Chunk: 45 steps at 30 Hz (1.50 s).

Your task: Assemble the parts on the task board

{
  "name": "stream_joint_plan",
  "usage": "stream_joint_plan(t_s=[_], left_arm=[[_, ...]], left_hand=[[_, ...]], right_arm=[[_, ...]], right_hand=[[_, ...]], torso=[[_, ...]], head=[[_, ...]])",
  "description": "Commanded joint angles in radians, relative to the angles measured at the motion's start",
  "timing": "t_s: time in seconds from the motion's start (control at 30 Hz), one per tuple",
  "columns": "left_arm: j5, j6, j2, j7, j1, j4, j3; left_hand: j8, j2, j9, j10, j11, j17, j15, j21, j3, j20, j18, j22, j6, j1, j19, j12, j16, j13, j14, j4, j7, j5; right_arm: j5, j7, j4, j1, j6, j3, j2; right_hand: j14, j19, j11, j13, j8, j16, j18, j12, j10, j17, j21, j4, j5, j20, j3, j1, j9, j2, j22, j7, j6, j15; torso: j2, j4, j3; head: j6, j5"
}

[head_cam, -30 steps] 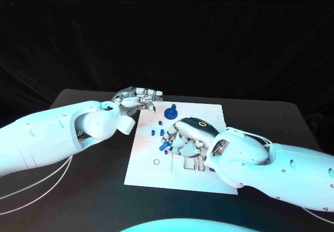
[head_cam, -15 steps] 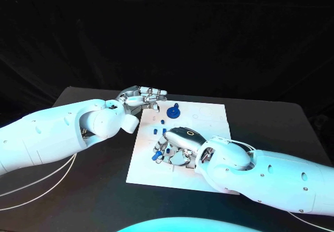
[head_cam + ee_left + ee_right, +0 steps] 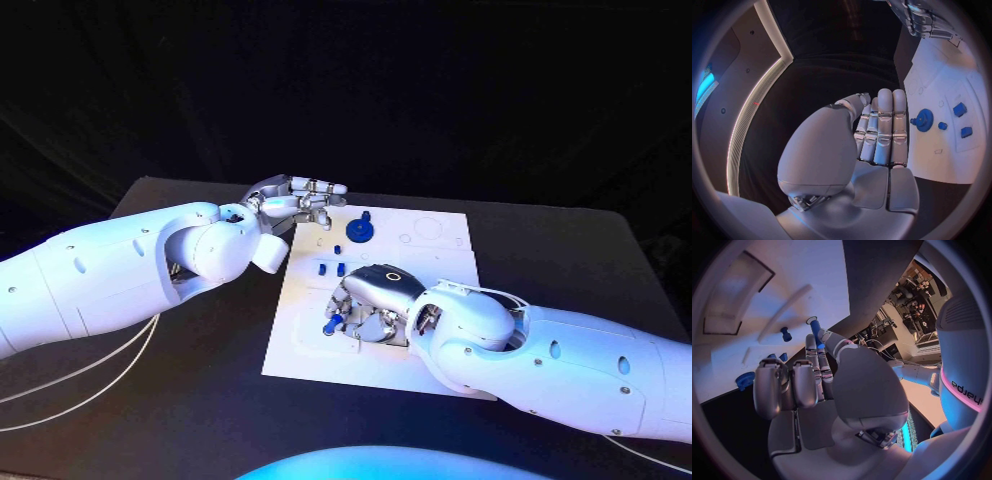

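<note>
The white task board [image 3: 310, 355] lies mid-table. My right hand [image 3: 372, 300] hovers low over its middle and pinches a blue peg [image 3: 333, 322] between thumb and finger. In the right wrist view the peg [image 3: 817, 332] points at a small round hole [image 3: 811, 319] in the board [image 3: 767, 285], with its tip just short of it. A blue gear [image 3: 359, 232] stands near the far edge, and small blue parts [image 3: 330, 268] lie between it and the hand. My left hand [image 3: 296, 205] hangs at the board's far left corner, with straight fingers [image 3: 882, 130] holding nothing.
The board has a rectangular recess [image 3: 739, 297] and a long slot [image 3: 786, 307] beside the hole. Another small blue part [image 3: 785, 333] stands close to the peg. Black table [image 3: 173, 380] lies open to the left and right of the board.
My right hand has carried the peg from the board's middle toward its left near side and brought it lower. The left hand has stayed at the far corner.
</note>
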Motion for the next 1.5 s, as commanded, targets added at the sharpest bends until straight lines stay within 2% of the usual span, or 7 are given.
stream_joint_plan(t_s=[0.03, 0.47, 0.73, 1.07, 1.13, 1.3, 1.5], left_arm=[[0.000, 0.018, 0.001, 0.003, 0.001, 0.002, 0.001], [0.000, 0.017, 0.001, 0.003, 0.001, 0.002, 0.001], [0.000, 0.017, 0.003, 0.002, 0.001, 0.002, 0.001], [0.000, 0.018, 0.003, 0.002, 0.001, 0.002, 0.001], [0.000, 0.018, 0.002, 0.001, 0.001, 0.002, 0.001], [0.000, 0.019, 0.003, 0.001, 0.001, 0.002, 0.001], [0.000, 0.019, 0.002, 0.000, 0.001, 0.002, 0.001]], left_hand=[[0.006, 0.006, -0.001, -0.007, 0.001, -0.001, -0.001, -0.003, -0.007, 0.008, 0.021, -0.001, -0.004, -0.001, -0.002, 0.003, -0.005, -0.001, -0.006, -0.002, 0.002, -0.003], [0.007, 0.007, -0.001, -0.008, 0.001, -0.002, -0.001, -0.004, -0.008, 0.008, 0.021, -0.001, -0.004, -0.003, -0.003, 0.004, -0.005, -0.001, -0.006, -0.001, 0.002, -0.003], [0.007, 0.007, -0.001, -0.008, 0.001, -0.002, -0.001, -0.004, -0.008, 0.008, 0.021, -0.001, -0.004, -0.003, -0.003, 0.004, -0.005, -0.001, -0.006, -0.001, 0.002, -0.003], [0.007, 0.008, -0.002, -0.009, 0.001, -0.002, -0.001, -0.005, -0.009, 0.009, 0.021, -0.002, -0.004, -0.004, -0.003, 0.005, -0.005, -0.002, -0.006, 0.000, 0.002, -0.003], [0.007, 0.008, -0.002, -0.009, 0.001, -0.002, -0.001, -0.005, -0.009, 0.009, 0.021, -0.002, -0.004, -0.004, -0.003, 0.005, -0.005, -0.002, -0.006, 0.000, 0.002, -0.003], [0.007, 0.008, -0.002, -0.009, 0.001, -0.002, -0.001, -0.005, -0.009, 0.009, 0.021, -0.002, -0.004, -0.004, -0.003, 0.005, -0.005, -0.002, -0.006, 0.000, 0.002, -0.003], [0.007, 0.008, -0.002, -0.009, 0.001, -0.002, -0.001, -0.005, -0.009, 0.009, 0.021, -0.002, -0.004, -0.004, -0.003, 0.005, -0.005, -0.002, -0.006, 0.000, 0.002, -0.003]], right_arm=[[-0.061, -0.030, 0.000, -0.001, 0.042, 0.000, 0.001], [-0.078, -0.047, -0.007, -0.001, 0.069, -0.001, 0.020], [-0.081, -0.046, -0.008, -0.005, 0.066, -0.004, 0.036], [-0.092, -0.055, -0.010, -0.008, 0.064, -0.005, 0.044], [-0.093, -0.057, -0.012, -0.008, 0.066, -0.005, 0.048], [-0.092, -0.060, -0.016, -0.008, 0.061, -0.005, 0.053], [-0.098, -0.063, -0.014, -0.009, 0.018, -0.006, 0.048]], right_hand=[[0.039, 0.013, 0.003, 0.000, 0.007, 0.003, -0.014, -0.006, 0.002, -0.001, -0.005, 0.005, 0.004, -0.005, 0.002, -0.010, 0.001, 0.004, 0.183, 0.000, 0.004, -0.005], [0.039, 0.014, 0.003, 0.000, 0.007, 0.004, -0.014, -0.007, 0.003, 0.001, -0.004, 0.006, 0.004, -0.005, 0.001, -0.013, 0.002, 0.004, 0.183, 0.000, 0.005, -0.005], [0.039, 0.014, 0.003, 0.000, 0.007, 0.004, -0.014, -0.007, 0.004, 0.000, -0.005, 0.007, 0.004, -0.005, 0.001, -0.015, 0.002, 0.004, 0.183, 0.000, 0.005, -0.005], [0.039, 0.013, 0.003, 0.000, 0.006, 0.003, -0.014, -0.009, 0.004, -0.001, -0.005, 0.008, 0.003, -0.005, 0.000, -0.017, 0.002, 0.002, 0.183, -0.001, 0.004, -0.005], [0.039, 0.012, 0.005, -0.001, 0.001, 0.003, -0.013, -0.015, -0.001, -0.002, -0.008, 0.011, 0.002, -0.004, -0.003, -0.024, 0.000, -0.002, 0.183, 0.002, -0.003, -0.004], [0.036, 0.003, 0.033, -0.016, -0.039, -0.001, -0.011, -0.052, -0.060, -0.010, -0.029, 0.028, 0.027, 0.010, -0.020, -0.062, -0.025, -0.041, 0.177, 0.036, -0.098, 0.020], [0.032, -0.008, 0.041, -0.022, -0.037, -0.004, -0.005, -0.058, -0.093, -0.017, -0.056, 0.033, 0.032, 0.020, -0.052, -0.077, -0.042, -0.070, 0.169, 0.036, -0.163, 0.026]], torso=[[0.000, 0.0001, 0.0004], [0.000, -0.0016, -0.0001], [-0.002, 0.0010, -0.0006], [-0.001, 0.0002, -0.0008], [-0.001, -0.0002, -0.0005], [-0.001, 0.0001, -0.0012], [-0.001, -0.0001, 0.0001]], head=[[-0.001, 0.001], [-0.003, 0.001], [-0.001, -0.004], [0.002, -0.001], [0.003, -0.001], [0.002, -0.001], [0.004, -0.001]])
